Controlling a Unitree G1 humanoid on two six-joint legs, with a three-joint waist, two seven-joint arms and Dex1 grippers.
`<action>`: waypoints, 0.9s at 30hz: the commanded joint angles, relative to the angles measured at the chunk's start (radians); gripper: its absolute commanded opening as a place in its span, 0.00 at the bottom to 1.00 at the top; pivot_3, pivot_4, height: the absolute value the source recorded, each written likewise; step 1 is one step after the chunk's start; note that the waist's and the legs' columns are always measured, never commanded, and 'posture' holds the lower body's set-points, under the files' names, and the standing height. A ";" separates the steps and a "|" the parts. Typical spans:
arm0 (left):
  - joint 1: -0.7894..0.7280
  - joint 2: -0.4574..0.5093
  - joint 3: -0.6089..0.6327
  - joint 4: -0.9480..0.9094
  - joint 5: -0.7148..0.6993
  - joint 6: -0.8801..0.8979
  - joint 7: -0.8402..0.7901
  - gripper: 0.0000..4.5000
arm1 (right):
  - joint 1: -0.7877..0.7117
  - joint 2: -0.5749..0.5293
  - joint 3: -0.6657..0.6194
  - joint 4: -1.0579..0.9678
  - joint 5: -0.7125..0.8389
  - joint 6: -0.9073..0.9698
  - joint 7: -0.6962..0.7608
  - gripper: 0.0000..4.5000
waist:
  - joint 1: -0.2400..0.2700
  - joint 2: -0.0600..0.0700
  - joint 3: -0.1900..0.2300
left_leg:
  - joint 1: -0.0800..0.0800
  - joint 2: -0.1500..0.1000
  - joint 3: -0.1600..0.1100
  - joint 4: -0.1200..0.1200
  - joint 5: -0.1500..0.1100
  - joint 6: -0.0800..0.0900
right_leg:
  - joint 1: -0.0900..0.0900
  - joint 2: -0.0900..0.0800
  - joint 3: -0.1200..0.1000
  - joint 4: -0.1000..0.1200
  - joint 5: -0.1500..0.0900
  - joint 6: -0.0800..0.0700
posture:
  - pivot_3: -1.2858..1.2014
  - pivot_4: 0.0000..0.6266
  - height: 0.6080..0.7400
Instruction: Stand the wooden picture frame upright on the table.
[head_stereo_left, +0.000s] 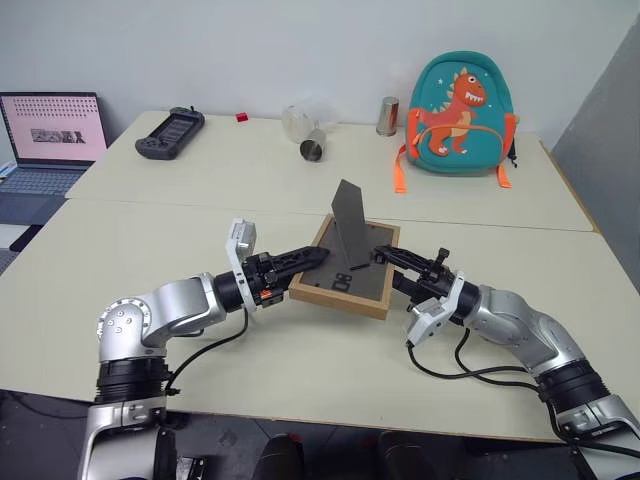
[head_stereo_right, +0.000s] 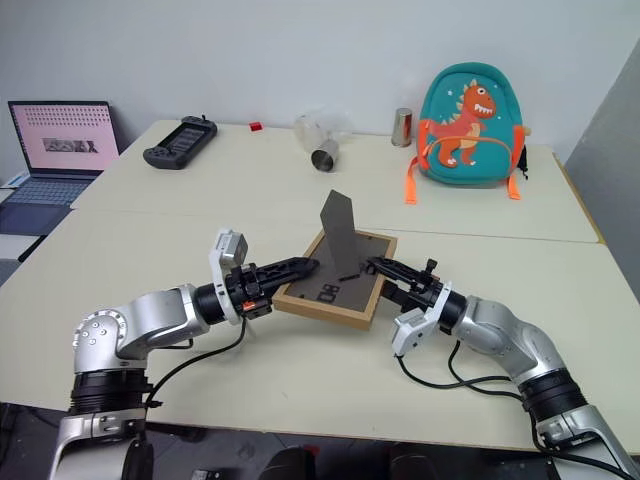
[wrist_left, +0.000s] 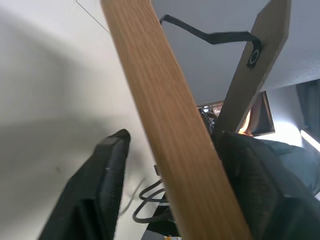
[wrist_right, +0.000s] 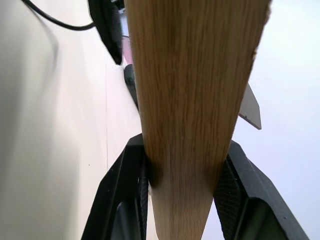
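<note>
The wooden picture frame (head_stereo_left: 345, 278) is held face down above the table (head_stereo_left: 180, 240) between my two arms. Its dark grey back faces up and its fold-out stand (head_stereo_left: 350, 230) sticks up from the middle. My left gripper (head_stereo_left: 318, 256) is open around the frame's left edge. In the left wrist view the wood edge (wrist_left: 165, 125) runs between the fingers, and one finger (wrist_left: 100, 185) stands off it. My right gripper (head_stereo_left: 386, 256) is shut on the frame's right edge. Both of its pads (wrist_right: 131, 185) press the wood (wrist_right: 190, 90).
A teal dinosaur backpack (head_stereo_left: 458, 118) stands at the far right of the table. A tipped metal cup (head_stereo_left: 313, 150), an upright can (head_stereo_left: 388, 116) and a black handheld controller (head_stereo_left: 170, 133) sit along the back. An open laptop (head_stereo_left: 50, 140) is off to the left.
</note>
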 joint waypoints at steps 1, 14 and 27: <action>-0.054 0.111 0.008 0.037 0.014 0.004 -0.059 0.89 | -0.024 -0.007 -0.047 -0.037 0.108 -0.005 0.013 0.30 | -0.001 0.000 0.000 | 0.000 0.000 0.000 0.000 0.000 0.000 | 0.000 0.000 0.000 0.000 0.000 0.000 | 0.52 0.24 1.00; 0.106 0.406 -0.035 -0.430 0.819 -0.298 -0.632 1.00 | -0.260 0.114 -0.121 -0.020 1.081 1.077 0.716 0.30 | -0.016 0.001 0.006 | 0.000 0.002 -0.002 -0.002 -0.001 0.002 | 0.001 0.001 -0.004 0.000 -0.002 -0.004 | 0.52 0.24 1.00; 0.234 0.298 -0.130 -0.543 1.186 -0.551 -0.713 1.00 | -0.536 0.243 -0.167 0.599 1.075 1.332 0.942 0.30 | -0.019 0.002 0.007 | -0.004 0.002 0.000 -0.004 -0.002 0.003 | -0.002 0.001 -0.004 -0.006 -0.002 -0.004 | 0.52 0.24 1.00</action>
